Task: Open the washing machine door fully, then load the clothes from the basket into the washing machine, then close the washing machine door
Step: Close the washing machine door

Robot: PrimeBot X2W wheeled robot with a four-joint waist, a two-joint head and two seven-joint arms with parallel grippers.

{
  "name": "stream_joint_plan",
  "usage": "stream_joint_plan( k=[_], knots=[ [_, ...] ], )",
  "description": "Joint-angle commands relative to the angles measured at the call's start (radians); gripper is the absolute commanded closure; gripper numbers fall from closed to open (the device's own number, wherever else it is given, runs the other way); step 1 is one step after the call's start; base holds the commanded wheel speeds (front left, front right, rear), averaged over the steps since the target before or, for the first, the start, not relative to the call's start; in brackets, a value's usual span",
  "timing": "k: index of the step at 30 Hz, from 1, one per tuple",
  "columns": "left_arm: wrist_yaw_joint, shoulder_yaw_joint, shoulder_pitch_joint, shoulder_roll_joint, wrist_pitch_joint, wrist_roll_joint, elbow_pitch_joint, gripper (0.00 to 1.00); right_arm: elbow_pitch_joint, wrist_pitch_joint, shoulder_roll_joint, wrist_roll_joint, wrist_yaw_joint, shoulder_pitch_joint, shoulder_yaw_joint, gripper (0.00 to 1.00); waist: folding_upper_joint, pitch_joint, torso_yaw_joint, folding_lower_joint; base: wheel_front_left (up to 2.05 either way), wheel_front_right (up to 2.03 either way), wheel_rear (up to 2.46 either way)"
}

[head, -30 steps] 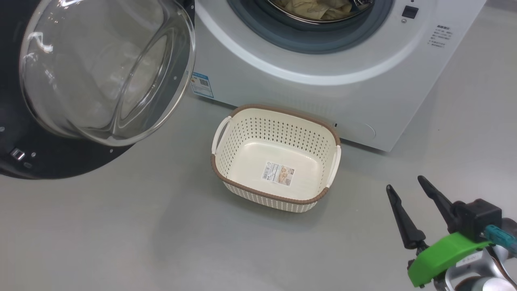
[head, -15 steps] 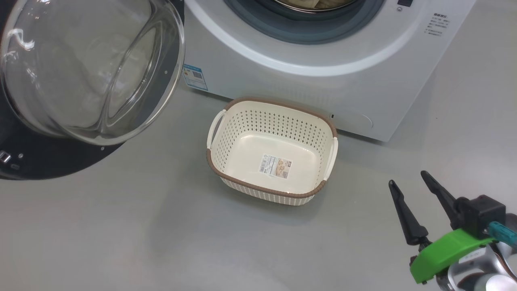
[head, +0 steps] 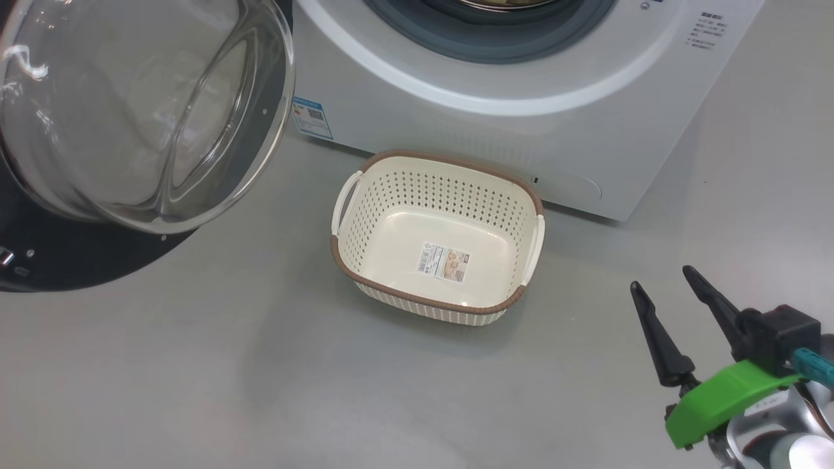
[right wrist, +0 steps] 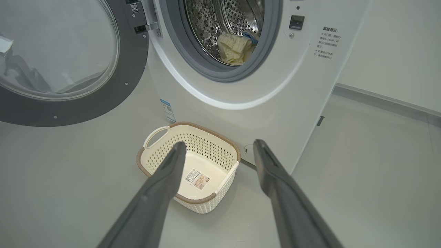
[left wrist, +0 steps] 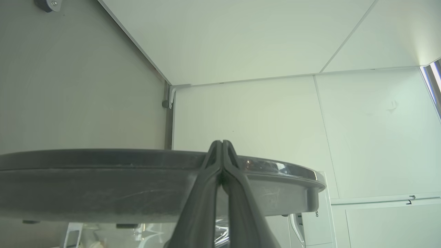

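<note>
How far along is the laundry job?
Done: the large round black glass-windowed door stands open, the cream perforated plastic basket is empty, the pale yellow clothes lie inside the white washing machine. In hand: shut left gripper at the door's rim; right gripper open. Left: closing the door.

Basket [head: 430, 195] and washer [head: 495, 130] on grey floor [head: 195, 378]

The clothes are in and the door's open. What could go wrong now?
The clothes seem to lie near the drum's front lip, so the washing machine door might pinch them against the grey gasket when it swings shut. The left end effector, shut, sits right at the door's thin edge; it could slip off while pushing.
</note>
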Motion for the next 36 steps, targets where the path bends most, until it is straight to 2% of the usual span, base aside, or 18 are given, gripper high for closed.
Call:
stream_joint_plan(
  k=[1, 8, 12, 24, 36],
  knots=[
    [-0.007, 0.027, -0.04, 0.055, -0.002, 0.01, -0.027, 1.0, -0.041, 0.004, -0.025, 0.003, -0.003, -0.034, 0.018, 0.0, 0.0, 0.002, -0.001, 0.0, 0.0, 0.0, 0.0],
    [-0.007, 0.043, -0.064, 0.052, -0.055, 0.041, -0.006, 1.0, -0.046, 0.013, -0.031, 0.003, -0.003, -0.036, 0.021, 0.0, 0.0, 0.008, -0.005, 0.0, 0.0, 0.0, 0.0],
    [-0.007, 0.027, -0.067, 0.052, -0.042, 0.053, 0.011, 1.0, -0.045, 0.016, -0.034, 0.005, -0.003, -0.034, 0.025, 0.0, 0.0, 0.004, -0.011, 0.0, 0.0, 0.0, 0.0],
    [-0.007, -0.01, -0.037, 0.047, 0.105, 0.024, -0.024, 1.0, -0.041, 0.019, -0.025, 0.003, -0.003, -0.022, 0.025, 0.0, 0.0, -0.013, -0.012, 0.0, 0.0, 0.0, 0.0],
    [-0.007, -0.016, 0.02, 0.015, 0.249, -0.021, -0.094, 1.0, -0.035, 0.016, -0.019, 0.002, -0.003, -0.019, 0.03, 0.0, 0.0, -0.022, 0.005, 0.0, 0.0, 0.0, 0.0]
  ],
)
